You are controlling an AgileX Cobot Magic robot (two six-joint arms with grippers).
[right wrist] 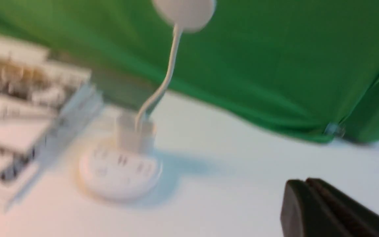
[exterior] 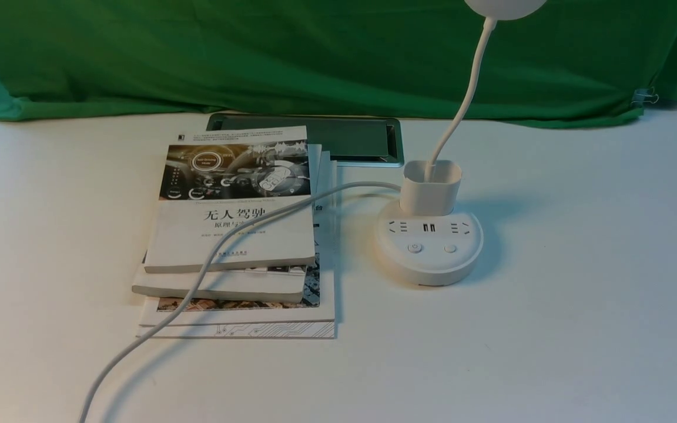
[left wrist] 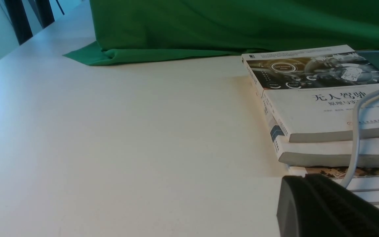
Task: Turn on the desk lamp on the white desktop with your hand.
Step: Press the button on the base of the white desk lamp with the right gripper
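Green cloth backdrop [exterior: 315,59] hangs behind a matte white tabletop [exterior: 550,329].

Left tool [left wrist: 299,180]: seen in the left wrist view, with just its tip at the front view's lower left edge, black, ribbed, fingers pressed together with only a thin seam between them, gripping nothing. It sits low over the tabletop, well left of the desk lamp, by the near corner of the book stack.

Stack of books [exterior: 238,235]: just left of the desk lamp, four or so volumes. The top one is a white paperback with a dashboard photo and Chinese title.

White power cord [exterior: 197,282]: leaves the lamp base on its left side, runs across the top book's cover and goes off the near edge of the tabletop.

Dark metal-rimmed panel [exterior: 350,138]: set flat in the tabletop, behind and left of the lamp, partly under the books' far edge.

Desk lamp [exterior: 429,247]: stands upright on the tabletop right of centre, apart from both tools. Its round base shows sockets, USB ports and two round buttons [exterior: 414,248] facing the camera. A cup holder [exterior: 431,188] sits at the back of the base. The gooseneck [exterior: 465,100] rises from it and leans right, and the head [exterior: 506,7] is cut off by the frame's top. Lit or not: cannot tell.

Metal clip [exterior: 644,97]: on the cloth hem, behind and right of the lamp.

Right tool [right wrist: 303,182]: right wrist view only, and blurred. Its dark fingers are closed on each other and empty, above bare tabletop to the lamp's right and nearer the robot, well apart from it.
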